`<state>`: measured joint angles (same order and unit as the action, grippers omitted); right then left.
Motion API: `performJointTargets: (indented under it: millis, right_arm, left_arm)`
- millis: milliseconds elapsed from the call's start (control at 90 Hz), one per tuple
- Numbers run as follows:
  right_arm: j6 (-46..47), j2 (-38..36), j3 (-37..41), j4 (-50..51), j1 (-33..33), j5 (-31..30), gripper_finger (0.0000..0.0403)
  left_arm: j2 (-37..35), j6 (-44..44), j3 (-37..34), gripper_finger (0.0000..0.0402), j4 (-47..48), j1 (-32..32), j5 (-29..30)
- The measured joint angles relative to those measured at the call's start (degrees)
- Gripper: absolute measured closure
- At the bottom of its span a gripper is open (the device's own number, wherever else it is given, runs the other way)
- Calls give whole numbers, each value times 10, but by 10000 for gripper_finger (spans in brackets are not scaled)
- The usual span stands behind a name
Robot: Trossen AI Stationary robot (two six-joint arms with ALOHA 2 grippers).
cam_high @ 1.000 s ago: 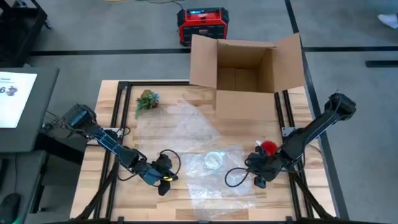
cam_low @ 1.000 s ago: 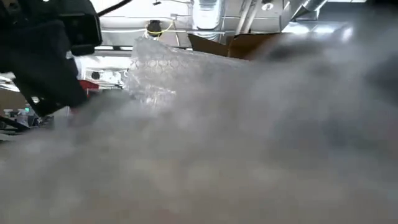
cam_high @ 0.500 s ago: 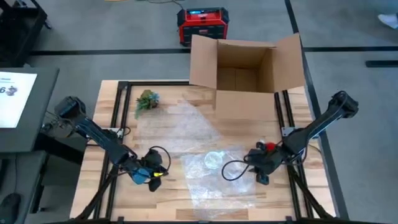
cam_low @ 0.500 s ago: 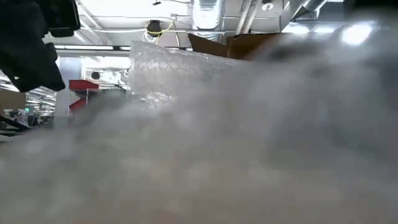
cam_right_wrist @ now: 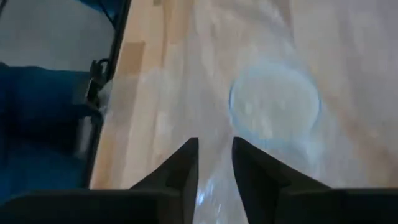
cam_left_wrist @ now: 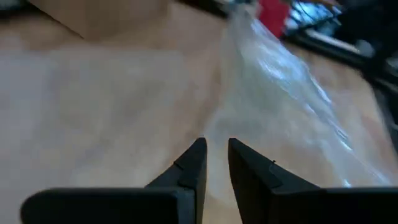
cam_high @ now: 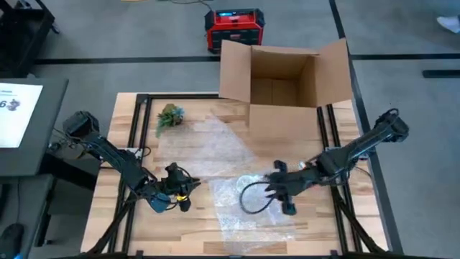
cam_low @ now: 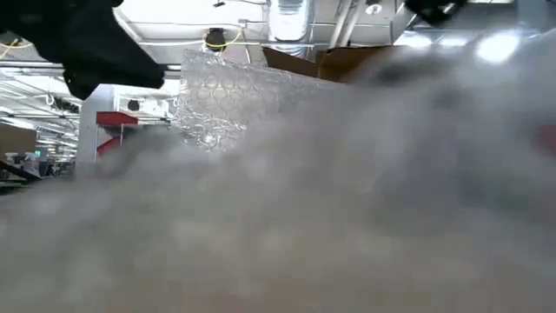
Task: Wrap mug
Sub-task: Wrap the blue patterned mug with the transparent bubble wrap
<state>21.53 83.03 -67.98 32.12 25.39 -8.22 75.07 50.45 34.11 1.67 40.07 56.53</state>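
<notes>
Nearest you, a sheet of clear bubble wrap (cam_high: pixel 248 205) lies spread over the front half of the pale wooden surface (cam_high: pixel 129 122), and its raised edge fills most of the low view as a blur.

Your right pincer (cam_high: pixel 277 193) sits low over that sheet. In the right wrist view its two dark fingers (cam_right_wrist: pixel 185 167) stand nearly pressed together with only a thin gap, and nothing shows between them.

Just beyond their tips rests a clear round object (cam_right_wrist: pixel 275 104), seen from above as a pale ring under or on the wrap; which of the two you cannot tell. In the high view this object (cam_high: pixel 250 181) lies just beside the pincer, near the middle of the surface's front half.

Your left pincer (cam_high: pixel 180 196) hovers over bare wood just off the sheet's left edge. Its fingers (cam_left_wrist: pixel 193 167) are likewise almost closed and empty.

Farther back, a small green plant sprig (cam_high: pixel 169 116) lies near the left rear corner. An open brown cardboard box (cam_high: pixel 284 83) stands at the rear edge, flaps up.

Behind it on the floor sits a red and black box-shaped device (cam_high: pixel 233 29). Any writing on it is too small to read.

At far left, a white sheet (cam_high: pixel 16 114) bears a dark mark resembling a "6".
</notes>
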Motion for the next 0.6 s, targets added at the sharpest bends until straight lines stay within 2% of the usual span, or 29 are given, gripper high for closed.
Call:
performJointTargets:
  millis: [189, 289, 444, 600]
  right_arm:
    - [-38, 149, -138, 121, -48, 28, 392]
    - [-55, 211, -194, 175, -66, 29, 399]
    - [-78, 286, -242, 202, -86, 49, 401]
    - [-82, 333, -249, 214, -99, 55, 402]
  left_arm:
    - [30, 25, 0, 354, 0, -10, 15]
    - [40, 33, 0, 354, 1, -10, 10]
    - [42, 34, 0, 354, 1, -8, 5]
    - [40, 31, 0, 354, 1, -1, 3]
